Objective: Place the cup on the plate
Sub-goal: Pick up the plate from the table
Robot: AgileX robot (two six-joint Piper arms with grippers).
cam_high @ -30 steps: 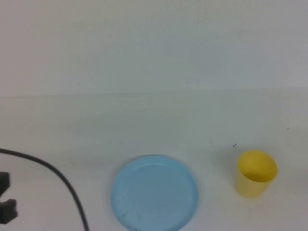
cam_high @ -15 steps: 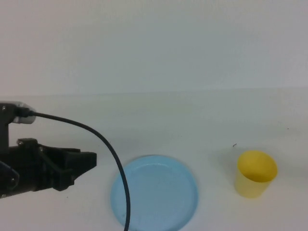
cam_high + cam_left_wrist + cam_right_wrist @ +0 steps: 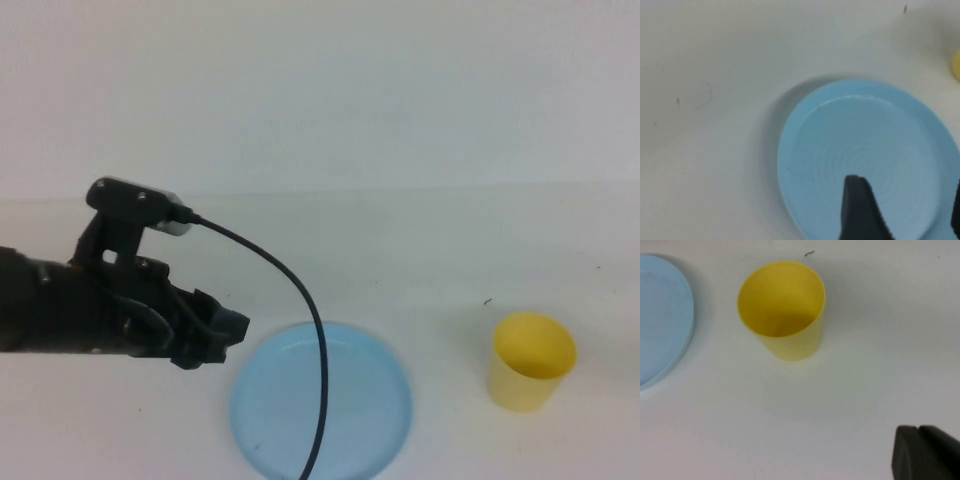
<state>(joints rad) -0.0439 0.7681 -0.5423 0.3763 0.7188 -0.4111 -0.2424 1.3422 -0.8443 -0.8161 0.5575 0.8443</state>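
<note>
1. The plate (image 3: 321,402) lies flat on the white surface (image 3: 400,260), light blue with a shallow raised rim, and nothing rests on it.
2. The cup (image 3: 532,361) stands upright on the surface to the right of the plate, well apart from it, with its open mouth up. It is yellow, tapered, and has no handle.
3. The left end effector (image 3: 222,335) hangs just beside the plate's left rim, its black arm reaching in from the left. In the left wrist view its two dark fingers (image 3: 860,210) stand wide apart over the plate (image 3: 865,160), and they hold nothing.
4. A black cable (image 3: 300,330) runs from the camera block on top of the left arm, arcs over the plate and crosses the plate's middle toward its near edge.
5. The right end effector (image 3: 925,452) appears only in the right wrist view, as a dark corner piece; I cannot tell its opening. In that view it is well apart from the cup (image 3: 782,310), with the plate's rim (image 3: 660,320) on the cup's far side.
</note>
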